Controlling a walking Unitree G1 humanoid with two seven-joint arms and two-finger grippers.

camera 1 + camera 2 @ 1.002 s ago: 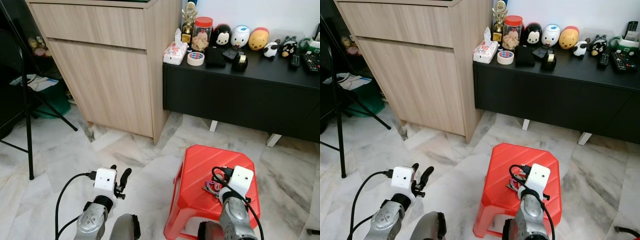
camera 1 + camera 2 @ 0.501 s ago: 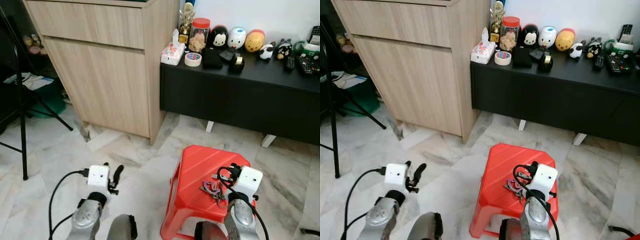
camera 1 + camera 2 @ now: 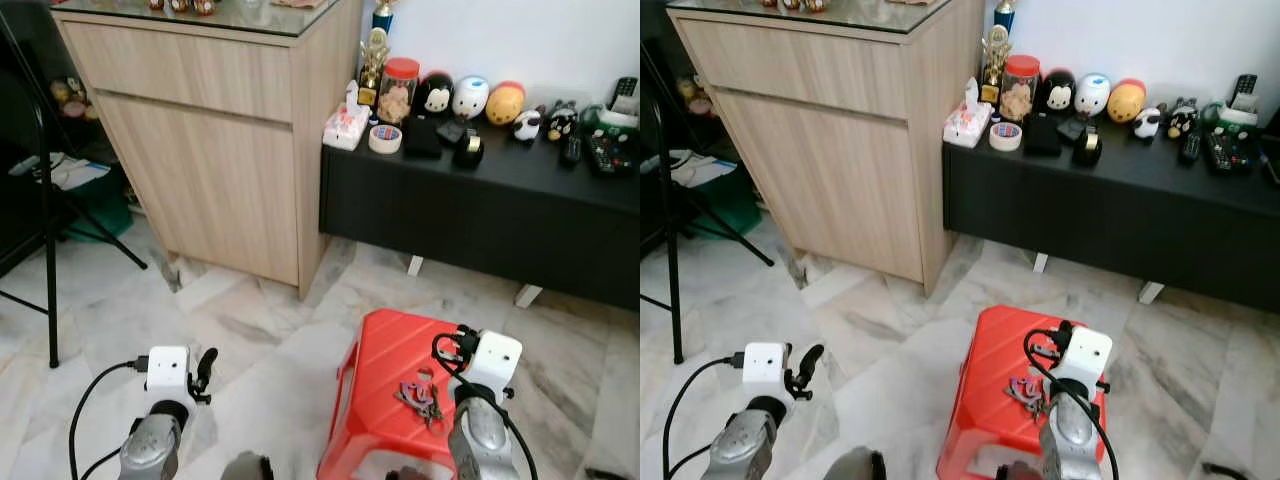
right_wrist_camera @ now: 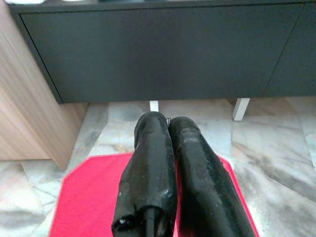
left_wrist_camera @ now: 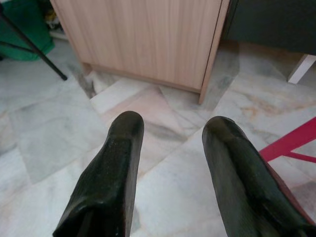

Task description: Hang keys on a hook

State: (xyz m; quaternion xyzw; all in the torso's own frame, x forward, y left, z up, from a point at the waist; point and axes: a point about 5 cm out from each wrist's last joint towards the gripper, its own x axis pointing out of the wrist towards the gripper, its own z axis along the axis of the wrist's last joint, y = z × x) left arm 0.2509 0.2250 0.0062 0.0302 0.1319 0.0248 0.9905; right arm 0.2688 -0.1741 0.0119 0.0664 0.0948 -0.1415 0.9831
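A bunch of keys with a pink tag lies on top of the red plastic stool. My right gripper hovers over the stool just right of the keys, its black fingers pressed together with a small bit of metal seen between their tips. It points toward the black cabinet. My left gripper hangs low over the marble floor to the stool's left, its fingers spread apart and empty.
A low black cabinet stands behind the stool, its top crowded with toys, a jar, tape and remotes. A tall wooden cabinet is at the back left. A black folding chair stands at far left. Marble floor lies between.
The whole view has shifted as the camera rose and tilted. The keys still lie on the stool beside my shut right gripper. My left arm sits lower and further left in view.
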